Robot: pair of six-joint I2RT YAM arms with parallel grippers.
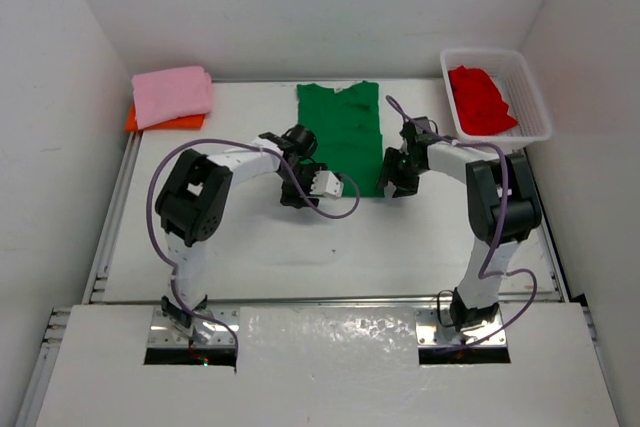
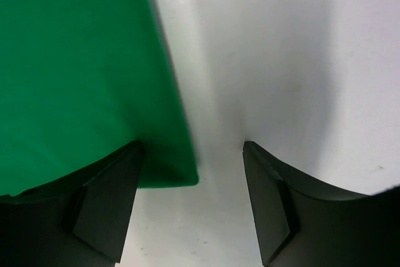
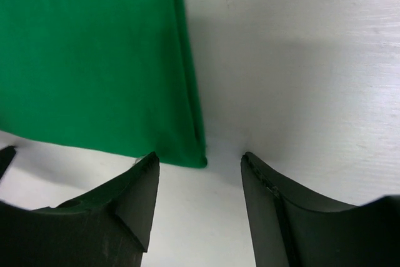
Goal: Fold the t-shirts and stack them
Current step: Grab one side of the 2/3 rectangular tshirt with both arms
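Green shirt (image 1: 340, 137): we see it flat on the worktop (image 1: 250, 237).
Left tool (image 2: 191, 149): open over its near left corner.
Right tool (image 3: 199, 157): open over its near right corner.

The green t-shirt (image 2: 75, 60) is matt, finely knit cloth; the white worktop (image 2: 287, 54) looks smooth, faintly glossy.

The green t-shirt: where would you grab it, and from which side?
Take the green t-shirt by its near corners, left end effector and right end effector approaching from the near edge. It lies flat, so probably only edges can be pinched.
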